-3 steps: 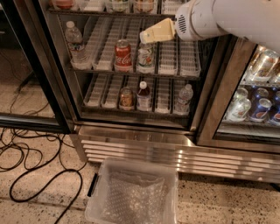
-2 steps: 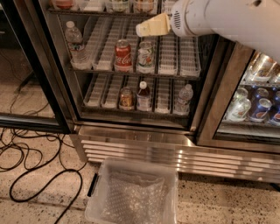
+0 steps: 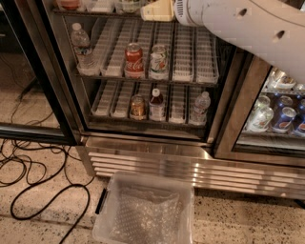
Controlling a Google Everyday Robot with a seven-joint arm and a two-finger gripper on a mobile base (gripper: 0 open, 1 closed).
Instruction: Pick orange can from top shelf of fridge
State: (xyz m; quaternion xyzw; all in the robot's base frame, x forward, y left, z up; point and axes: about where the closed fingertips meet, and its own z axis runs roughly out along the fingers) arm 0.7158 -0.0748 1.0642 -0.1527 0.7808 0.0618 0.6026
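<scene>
The fridge [image 3: 143,152] stands open in front of me. Its top shelf [image 3: 95,13] shows only as a strip at the upper edge of the camera view. On it I see the bottoms of a few containers. The leftmost one [image 3: 69,4] is orange-red, and I cannot tell whether it is the orange can. My gripper [image 3: 153,10], cream-coloured on a white arm [image 3: 238,21], is at the top shelf's height, just right of those containers, and touches nothing I can see.
The middle rack holds a water bottle [image 3: 81,45], a red Coca-Cola can [image 3: 134,59] and a white-green can [image 3: 158,62]. The lower rack holds an amber-brown can [image 3: 138,107] and two bottles. A clear plastic bin [image 3: 147,209] sits on the floor; black cables [image 3: 28,176] lie to its left.
The gripper has moved up and to the left, from in front of the middle rack to the level of the top shelf.
</scene>
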